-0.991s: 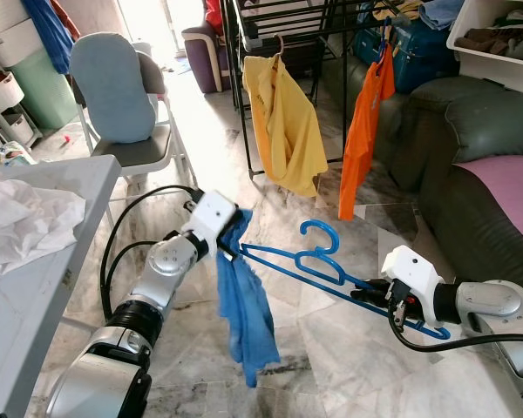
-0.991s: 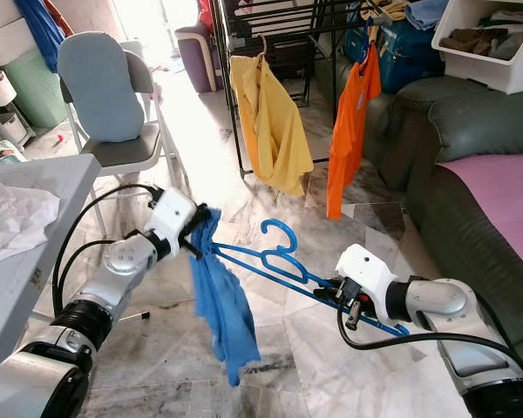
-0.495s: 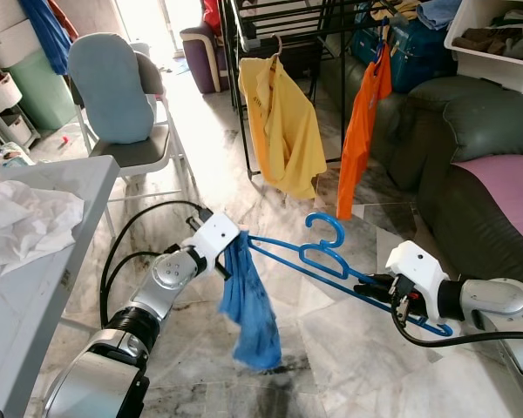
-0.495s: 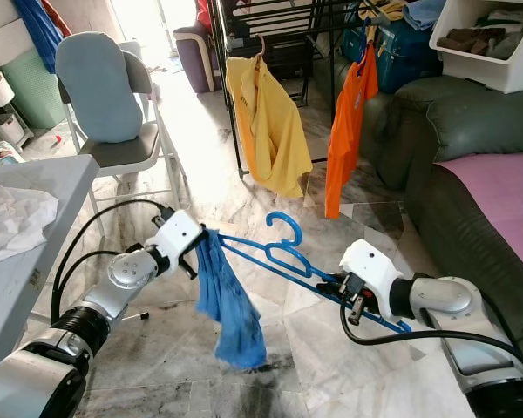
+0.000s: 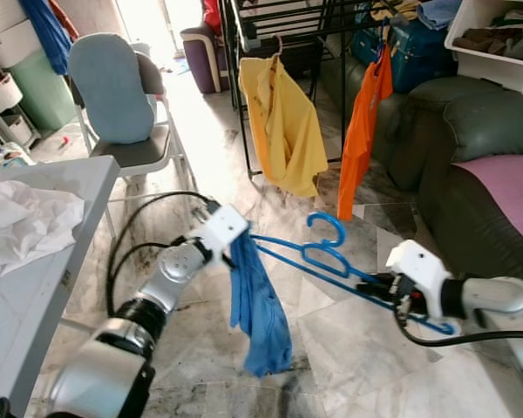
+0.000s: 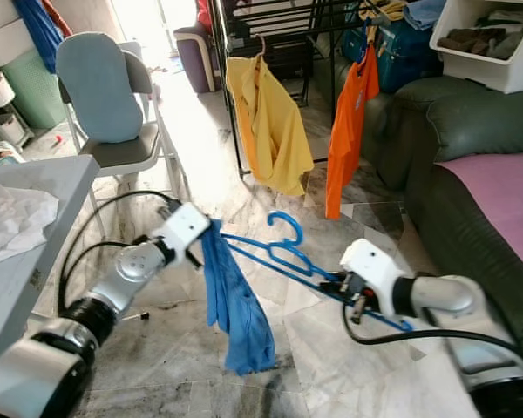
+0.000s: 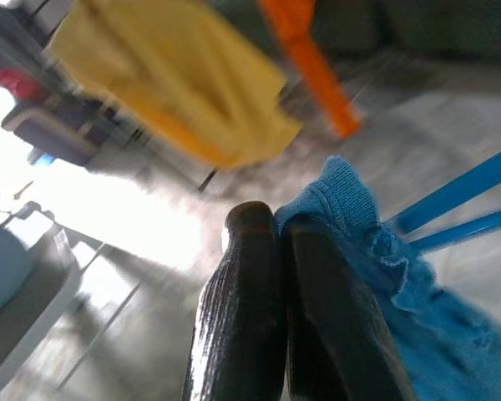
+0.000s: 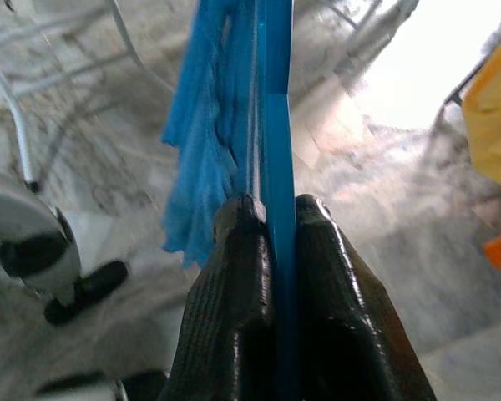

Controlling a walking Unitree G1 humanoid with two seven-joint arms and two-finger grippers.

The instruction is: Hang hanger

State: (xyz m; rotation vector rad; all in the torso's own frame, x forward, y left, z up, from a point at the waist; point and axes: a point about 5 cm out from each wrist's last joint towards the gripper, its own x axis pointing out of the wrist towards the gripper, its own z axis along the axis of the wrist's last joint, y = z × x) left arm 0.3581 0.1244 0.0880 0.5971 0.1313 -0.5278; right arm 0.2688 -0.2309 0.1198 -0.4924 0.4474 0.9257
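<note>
Rack: a black drying rack (image 5: 283, 22) is seen ahead across the marble floor (image 5: 331, 348), with a yellow shirt (image 5: 283, 122) and an orange shirt (image 5: 362, 122) already hung from it on hangers.

Sofa: a dark green sofa (image 5: 479, 148) is placed to the right of the rack.

Table: a grey table (image 5: 35, 261) with a white cloth (image 5: 22, 226) on it is seen at the left, and a chair (image 5: 126, 96) stands beyond it.

Garment: a blue garment (image 5: 257, 305) is draped over the left end of the hanger and hangs down towards the floor.

Hanger: a blue hanger (image 5: 327, 257) is held low between the two arms, well short of the rack, hook uppermost.

Left gripper: the left gripper (image 7: 275, 230) is pinched together on the blue cloth at the hanger's left end.

Right gripper: the right gripper (image 8: 275, 209) is clamped on the hanger's bar at its right end.

Step in hand: the loaded hanger is held roughly in place between the arms; hanging is not yet done.

Next move: the hanger would need to be brought nearer, raised to rail height, and its hook set over a free stretch of rail beside the shirts, with the garment kept from slipping off.
</note>
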